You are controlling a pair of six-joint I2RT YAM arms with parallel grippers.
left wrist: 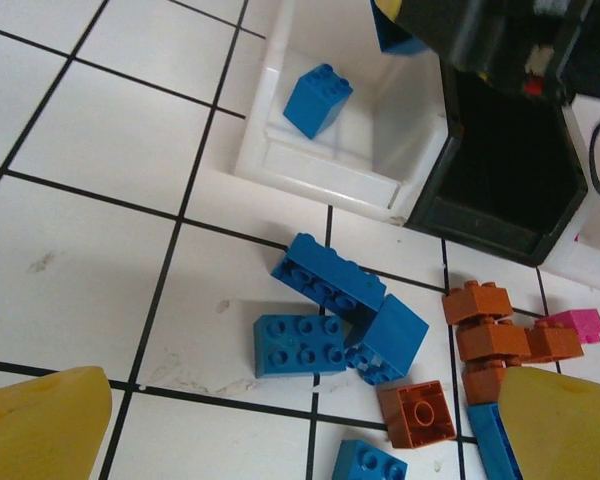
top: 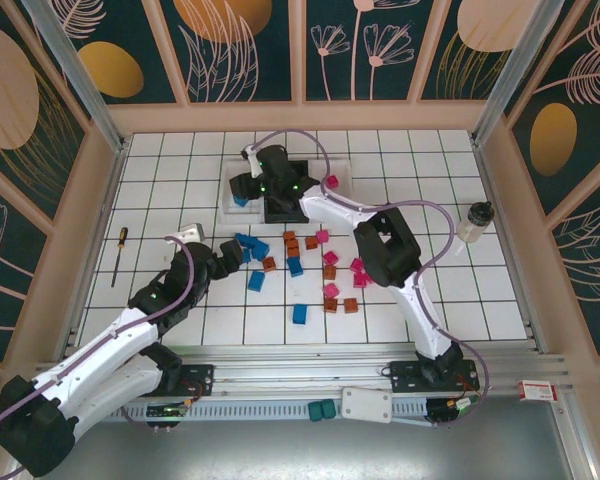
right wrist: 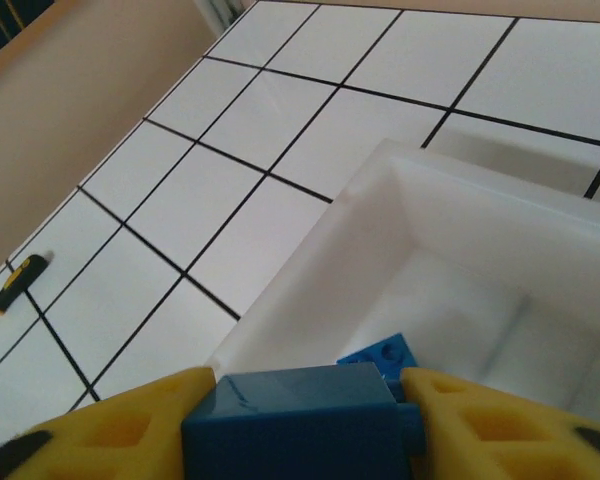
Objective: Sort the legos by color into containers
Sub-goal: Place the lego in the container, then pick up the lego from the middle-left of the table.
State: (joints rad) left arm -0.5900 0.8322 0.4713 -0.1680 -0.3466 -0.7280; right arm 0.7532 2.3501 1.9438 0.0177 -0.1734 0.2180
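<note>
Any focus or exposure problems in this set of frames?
Top external: evenly lit and sharp throughout. Left wrist: the loose legos are crisp, while the yellow tips of the left gripper blur at the bottom corners. Right wrist: the blue brick at the bottom edge is soft, and the white bin is nearly washed out.

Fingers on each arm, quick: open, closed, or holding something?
Left arm's fingers: open wide, holding nothing.
Right arm's fingers: closed on a small blue plastic lego brick, above the white rectangular plastic bin.
</note>
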